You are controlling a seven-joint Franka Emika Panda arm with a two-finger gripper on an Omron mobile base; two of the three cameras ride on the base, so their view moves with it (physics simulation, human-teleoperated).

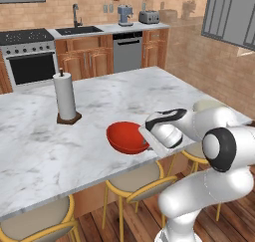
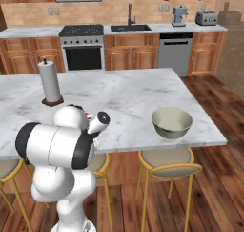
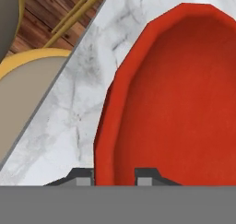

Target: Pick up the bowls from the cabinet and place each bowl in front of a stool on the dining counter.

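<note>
The red bowl (image 1: 127,137) sits near the marble surface's (image 1: 114,94) front edge, its rim between the gripper's open fingers, above a stool (image 1: 138,179). The cream bowl (image 2: 172,122) rests farther right. A paper towel roll (image 1: 65,96) stands behind, the stove (image 2: 82,47) and sink (image 2: 130,27) beyond.

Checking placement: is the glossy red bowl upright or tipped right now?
Upright, roughly: the wide glossy red bowl opens upward on the white marble dining counter, its rim between the end effector's open fingers. Slight tilt cannot be excluded.

Lighting: even, bright, diffuse throughout; rendered frames sharp, no blur or edge distortion. Shadows: soft, faint beneath red bowl (image 1: 127,137) on tabletop (image 1: 99,111).
</note>
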